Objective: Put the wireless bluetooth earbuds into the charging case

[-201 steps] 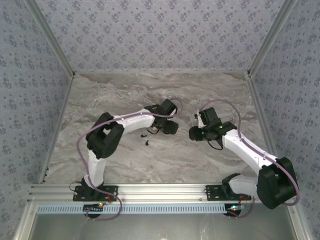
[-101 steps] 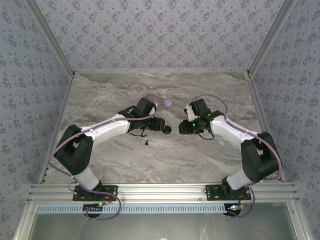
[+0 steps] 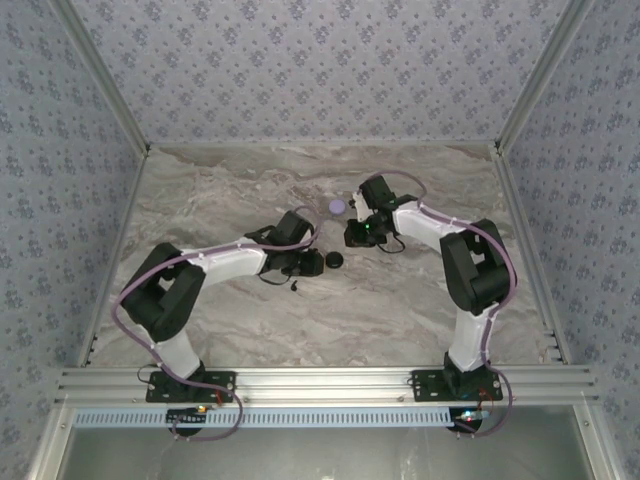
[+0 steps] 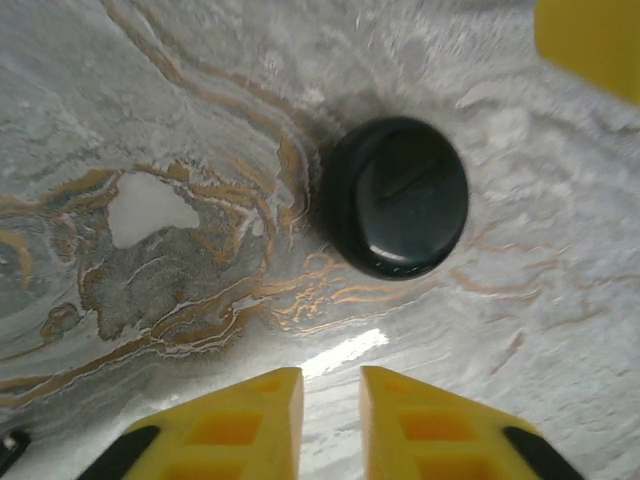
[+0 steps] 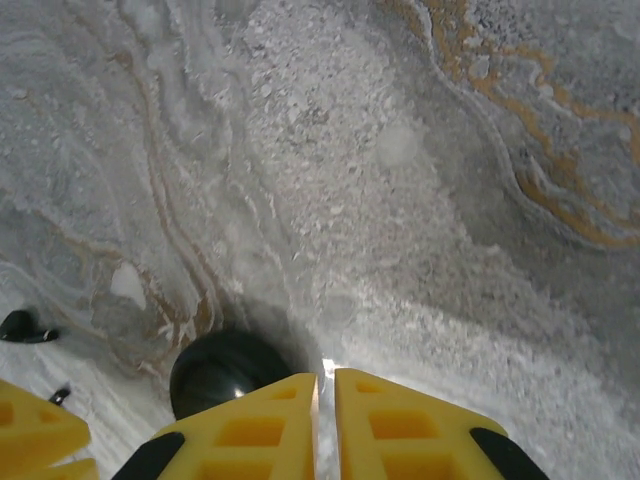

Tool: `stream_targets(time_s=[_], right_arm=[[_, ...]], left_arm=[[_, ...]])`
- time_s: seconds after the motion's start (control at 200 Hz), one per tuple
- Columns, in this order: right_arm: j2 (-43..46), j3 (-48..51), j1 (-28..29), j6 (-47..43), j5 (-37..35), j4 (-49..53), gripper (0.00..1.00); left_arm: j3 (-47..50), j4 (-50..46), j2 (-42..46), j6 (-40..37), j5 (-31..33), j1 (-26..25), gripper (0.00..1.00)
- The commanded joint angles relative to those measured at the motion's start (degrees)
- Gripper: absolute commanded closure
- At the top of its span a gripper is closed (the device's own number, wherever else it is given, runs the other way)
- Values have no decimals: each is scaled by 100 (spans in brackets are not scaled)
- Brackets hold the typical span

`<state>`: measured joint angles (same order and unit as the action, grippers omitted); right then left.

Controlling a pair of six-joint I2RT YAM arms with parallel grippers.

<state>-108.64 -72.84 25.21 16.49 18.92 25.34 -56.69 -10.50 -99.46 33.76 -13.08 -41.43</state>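
- Lying near the bench's middle, the charging case (image 4: 398, 197) looks shut.
- An earbud (image 5: 20, 326) lies loose nearby, not yet inserted.
- Left gripper (image 4: 331, 375) and right gripper (image 5: 326, 378), fingers almost together, hold nothing.

A grey marble-patterned tabletop (image 3: 230, 190) with rust-gold veins bears a small lilac round disc (image 3: 337, 206) towards its far side. Blue-grey floral-papered walls (image 3: 320, 70) enclose three sides, and a ribbed aluminium rail (image 3: 320, 383) runs along the near edge.
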Motion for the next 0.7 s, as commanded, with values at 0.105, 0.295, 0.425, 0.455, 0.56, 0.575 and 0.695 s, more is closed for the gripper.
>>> stream_targets(time_s=[0.105, 0.295, 0.425, 0.455, 0.56, 0.575, 0.695], right_arm=[[-409, -395, 55, 55, -106, 332, 89], [-608, -503, 130, -6, -50, 414, 90], [-667, -490, 170, -6, -40, 439, 90], [-672, -481, 177, -13, -17, 438, 90], [-676, -413, 213, -15, 25, 432, 90], [-676, -407, 220, -14, 24, 435, 90], [-638, -333, 253, -23, 36, 430, 89]], left_arm=[[-342, -48, -353, 84, 86, -55, 85], [-499, -73, -589, 121, 204, -64, 88], [-648, -122, -752, 109, 249, -67, 91], [-670, -107, -782, 121, 244, -67, 92], [-759, -124, -876, 174, 267, -58, 92], [-770, -137, -887, 173, 285, -56, 92], [-855, -189, -965, 190, 349, -53, 92]])
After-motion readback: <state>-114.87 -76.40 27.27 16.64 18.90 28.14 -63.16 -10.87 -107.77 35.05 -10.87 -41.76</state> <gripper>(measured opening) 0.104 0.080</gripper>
